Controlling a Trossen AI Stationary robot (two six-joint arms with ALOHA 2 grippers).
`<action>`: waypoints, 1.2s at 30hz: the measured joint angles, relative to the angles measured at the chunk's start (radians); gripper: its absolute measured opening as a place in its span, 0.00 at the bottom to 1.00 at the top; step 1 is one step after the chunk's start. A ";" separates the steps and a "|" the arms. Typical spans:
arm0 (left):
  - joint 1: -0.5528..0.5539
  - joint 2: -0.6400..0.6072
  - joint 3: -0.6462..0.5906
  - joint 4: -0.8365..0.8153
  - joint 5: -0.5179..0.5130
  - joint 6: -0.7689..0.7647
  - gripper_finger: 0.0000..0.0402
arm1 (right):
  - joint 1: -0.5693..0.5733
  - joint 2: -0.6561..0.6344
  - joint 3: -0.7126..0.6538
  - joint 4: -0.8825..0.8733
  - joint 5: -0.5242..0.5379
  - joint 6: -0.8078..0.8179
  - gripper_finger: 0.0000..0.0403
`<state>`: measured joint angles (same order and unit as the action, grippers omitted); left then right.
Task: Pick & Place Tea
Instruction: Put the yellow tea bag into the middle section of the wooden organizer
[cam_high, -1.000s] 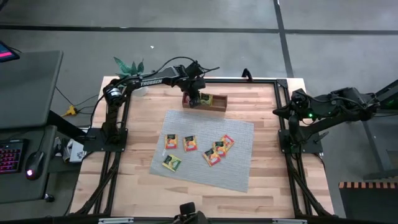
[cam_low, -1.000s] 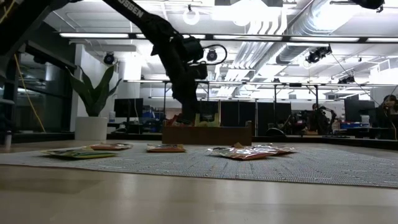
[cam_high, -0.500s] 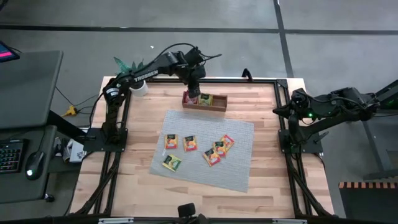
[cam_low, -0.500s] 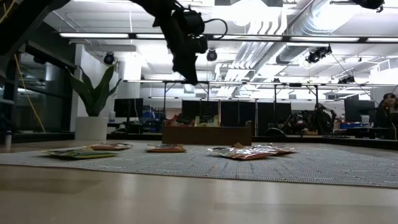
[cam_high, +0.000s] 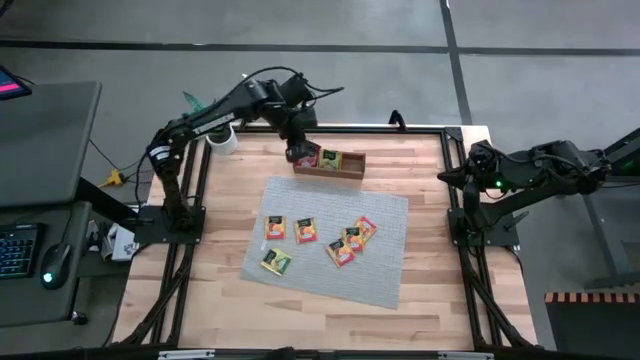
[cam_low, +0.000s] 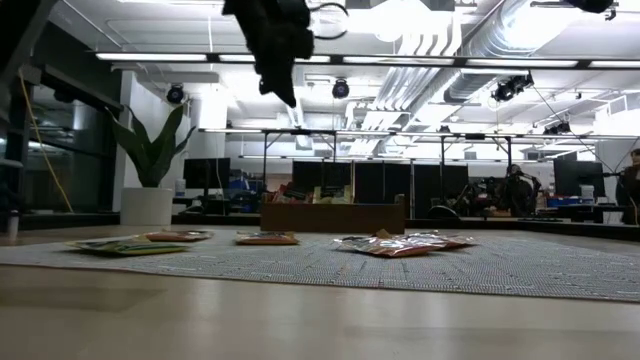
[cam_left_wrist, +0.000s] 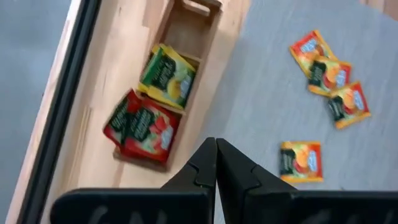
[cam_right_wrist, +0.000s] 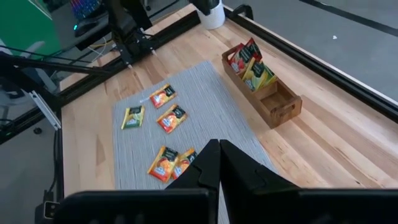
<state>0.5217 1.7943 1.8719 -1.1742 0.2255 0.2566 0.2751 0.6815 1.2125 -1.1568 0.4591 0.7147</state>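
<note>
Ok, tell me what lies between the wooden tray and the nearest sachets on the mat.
In the high view, only bare grey mat separates the tray from the nearest sachets; nothing else lies there.

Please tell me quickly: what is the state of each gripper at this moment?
Left gripper: closed, holding nothing, raised above the wooden tray.
Right gripper: closed, empty, waiting at the table's right side.

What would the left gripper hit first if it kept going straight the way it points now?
Likely the table top or mat edge beside the wooden tray, just ahead of the shut left gripper; depth is unclear.
</note>
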 joint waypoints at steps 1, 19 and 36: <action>-0.003 -0.025 -0.021 0.001 -0.003 -0.010 0.00 | 0.000 0.000 0.000 0.000 0.000 0.000 0.01; -0.273 -0.578 -0.780 0.403 -0.114 -0.560 0.00 | 0.000 0.021 0.000 0.047 0.033 -0.047 0.00; -0.749 -0.658 -1.021 0.554 -0.460 -0.977 0.00 | -0.005 0.334 0.000 0.450 -0.047 -0.223 0.00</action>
<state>-0.2272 1.1359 0.8512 -0.6205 -0.2342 -0.7203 0.2697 1.0154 1.2121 -0.7064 0.4121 0.4913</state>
